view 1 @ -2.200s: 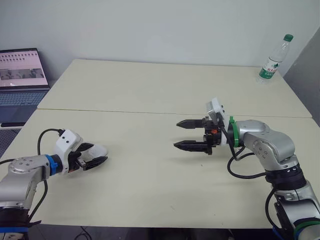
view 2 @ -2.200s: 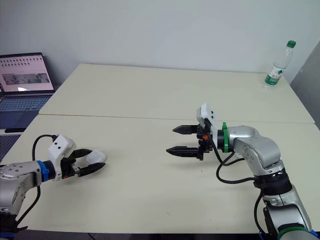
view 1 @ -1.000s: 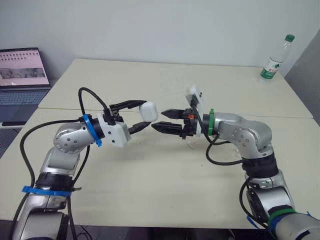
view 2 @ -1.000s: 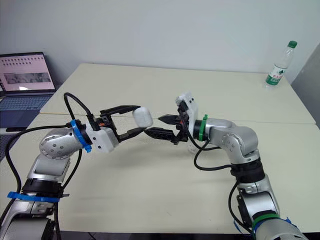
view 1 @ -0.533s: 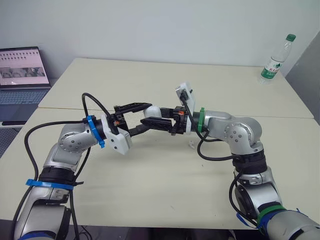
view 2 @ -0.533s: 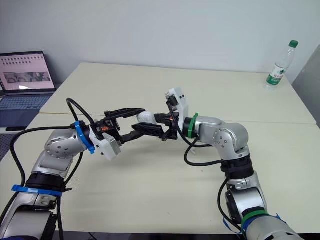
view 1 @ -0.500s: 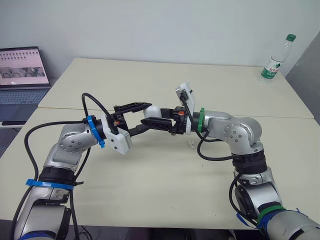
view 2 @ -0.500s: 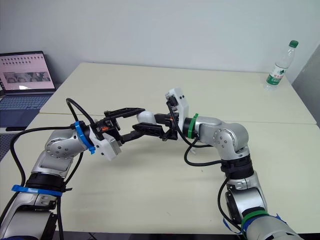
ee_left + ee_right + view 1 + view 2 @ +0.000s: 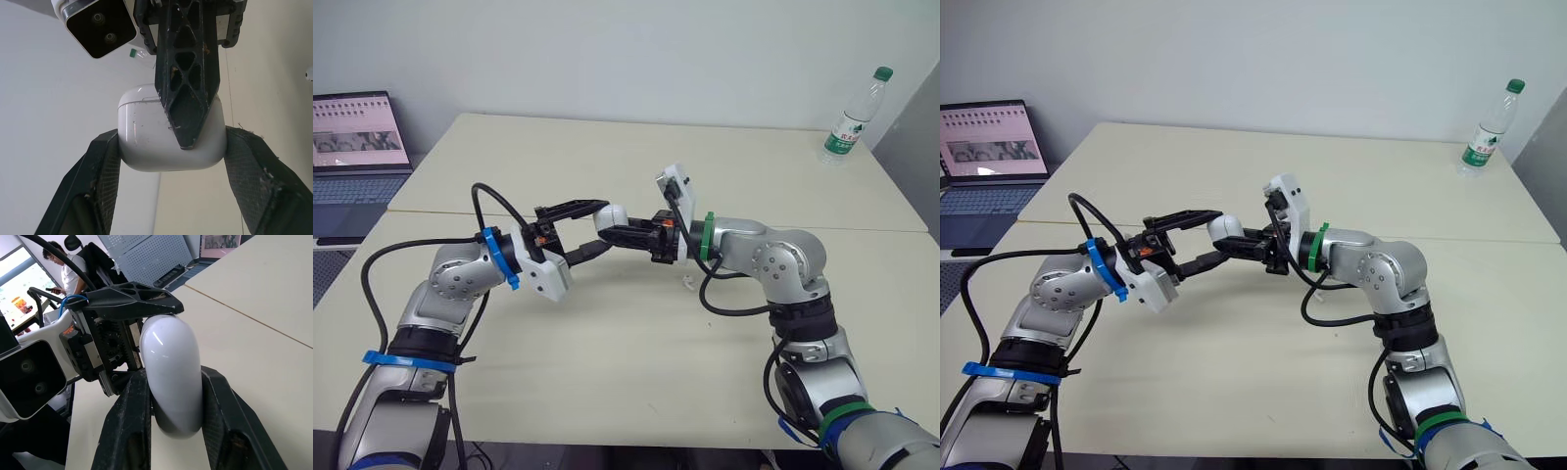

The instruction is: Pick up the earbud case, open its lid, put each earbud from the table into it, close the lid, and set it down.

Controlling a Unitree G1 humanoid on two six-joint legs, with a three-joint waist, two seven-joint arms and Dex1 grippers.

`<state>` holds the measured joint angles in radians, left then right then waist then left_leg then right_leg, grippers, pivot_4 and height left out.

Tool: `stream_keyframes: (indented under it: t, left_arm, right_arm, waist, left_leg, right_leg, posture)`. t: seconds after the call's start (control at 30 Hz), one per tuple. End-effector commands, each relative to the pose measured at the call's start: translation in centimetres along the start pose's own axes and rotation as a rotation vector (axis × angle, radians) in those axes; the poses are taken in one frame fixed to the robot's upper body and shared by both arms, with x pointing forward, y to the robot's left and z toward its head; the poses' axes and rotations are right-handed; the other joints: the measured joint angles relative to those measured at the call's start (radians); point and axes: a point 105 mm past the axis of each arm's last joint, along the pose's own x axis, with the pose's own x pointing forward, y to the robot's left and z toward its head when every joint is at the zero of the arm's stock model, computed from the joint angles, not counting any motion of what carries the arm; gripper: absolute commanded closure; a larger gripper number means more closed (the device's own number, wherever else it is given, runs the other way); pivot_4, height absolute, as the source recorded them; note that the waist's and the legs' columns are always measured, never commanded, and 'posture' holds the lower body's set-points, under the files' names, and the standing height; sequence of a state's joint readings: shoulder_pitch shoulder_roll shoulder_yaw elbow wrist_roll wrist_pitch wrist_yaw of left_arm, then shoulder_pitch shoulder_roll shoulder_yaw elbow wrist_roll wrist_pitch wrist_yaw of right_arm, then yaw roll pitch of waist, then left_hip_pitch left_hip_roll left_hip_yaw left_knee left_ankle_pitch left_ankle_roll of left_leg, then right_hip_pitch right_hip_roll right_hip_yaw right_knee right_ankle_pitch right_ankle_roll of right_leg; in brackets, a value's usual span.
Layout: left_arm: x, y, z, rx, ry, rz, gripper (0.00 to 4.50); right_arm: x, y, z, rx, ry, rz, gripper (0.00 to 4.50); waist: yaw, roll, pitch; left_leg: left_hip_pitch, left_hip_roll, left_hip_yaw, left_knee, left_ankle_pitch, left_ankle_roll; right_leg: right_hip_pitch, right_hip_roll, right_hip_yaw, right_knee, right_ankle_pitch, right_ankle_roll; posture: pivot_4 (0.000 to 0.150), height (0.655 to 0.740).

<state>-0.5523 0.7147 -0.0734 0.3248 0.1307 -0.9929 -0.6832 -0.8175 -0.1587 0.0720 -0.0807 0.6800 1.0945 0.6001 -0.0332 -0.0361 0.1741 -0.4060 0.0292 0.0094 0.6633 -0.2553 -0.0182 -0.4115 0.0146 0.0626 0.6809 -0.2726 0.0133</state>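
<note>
Earbud case (image 9: 610, 216) is now pinched by both arms in mid-air over the middle of the bench (image 9: 607, 362). Half a second ago my right end effector (image 9: 175, 387) sat wider around it; its fingers have since drawn in and press on the case's two broad faces. My left end effector (image 9: 172, 142) still clamps the case across its width, having carried it up from the bench's left side. The lid seam looks closed, so I judge pick-up done and lid opening next. One earbud (image 9: 687, 285) lies on the bench under the right arm.
</note>
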Motion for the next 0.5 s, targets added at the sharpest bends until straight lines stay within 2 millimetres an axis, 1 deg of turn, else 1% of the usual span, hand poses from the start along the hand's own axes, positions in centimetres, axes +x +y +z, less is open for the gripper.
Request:
stream_keyframes:
  t: [0.03, 0.17, 0.23, 0.3, 0.33, 0.5]
  left_arm:
    - [0.03, 1.33, 0.69, 0.047, -0.029, 0.048, 1.75]
    - [0.19, 1.44, 0.61, 0.047, -0.029, 0.049, 1.75]
    - [0.23, 1.49, 0.6, 0.047, -0.03, 0.049, 1.75]
    - [0.26, 1.54, 0.63, 0.049, -0.032, 0.05, 1.75]
    - [0.27, 1.55, 0.63, 0.05, -0.032, 0.05, 1.75]
    - [0.31, 1.58, 0.7, 0.052, -0.036, 0.047, 1.75]
  right_arm:
    - [0.01, 0.38, 0.7, -0.016, -0.022, 0.017, 3.57]
    - [-0.03, 0.54, 0.77, -0.022, -0.019, 0.028, 3.57]
    - [-0.01, 0.65, 0.76, -0.017, -0.02, 0.036, 2.82]
    - [0.02, 0.54, 0.69, -0.024, -0.016, 0.024, 2.25]
    - [0.03, 0.5, 0.67, -0.027, -0.015, 0.02, 1.87]
    - [0.08, 0.31, 0.73, -0.026, -0.019, 0.008, 1.87]
  waist:
    - [0.0, 0.0, 0.0]
    - [0.0, 0.0, 0.0]
    - [0.0, 0.0, 0.0]
    - [0.0, 0.0, 0.0]
    - [0.0, 0.0, 0.0]
    - [0.0, 0.0, 0.0]
  left_leg:
    - [0.0, 0.0, 0.0, 0.0, 0.0, 0.0]
    - [0.0, 0.0, 0.0, 0.0, 0.0, 0.0]
    - [0.0, 0.0, 0.0, 0.0, 0.0, 0.0]
    - [0.0, 0.0, 0.0, 0.0, 0.0, 0.0]
    - [0.0, 0.0, 0.0, 0.0, 0.0, 0.0]
    - [0.0, 0.0, 0.0, 0.0, 0.0, 0.0]
  right_leg:
    - [0.0, 0.0, 0.0, 0.0, 0.0, 0.0]
    - [0.0, 0.0, 0.0, 0.0, 0.0, 0.0]
    - [0.0, 0.0, 0.0, 0.0, 0.0, 0.0]
    - [0.0, 0.0, 0.0, 0.0, 0.0, 0.0]
    - [0.0, 0.0, 0.0, 0.0, 0.0, 0.0]
    - [0.0, 0.0, 0.0, 0.0, 0.0, 0.0]
  posture:
    - [0.15, 0.74]
    - [0.15, 0.74]
    - [0.15, 0.74]
    - [0.15, 0.74]
    - [0.15, 0.74]
    - [0.15, 0.74]
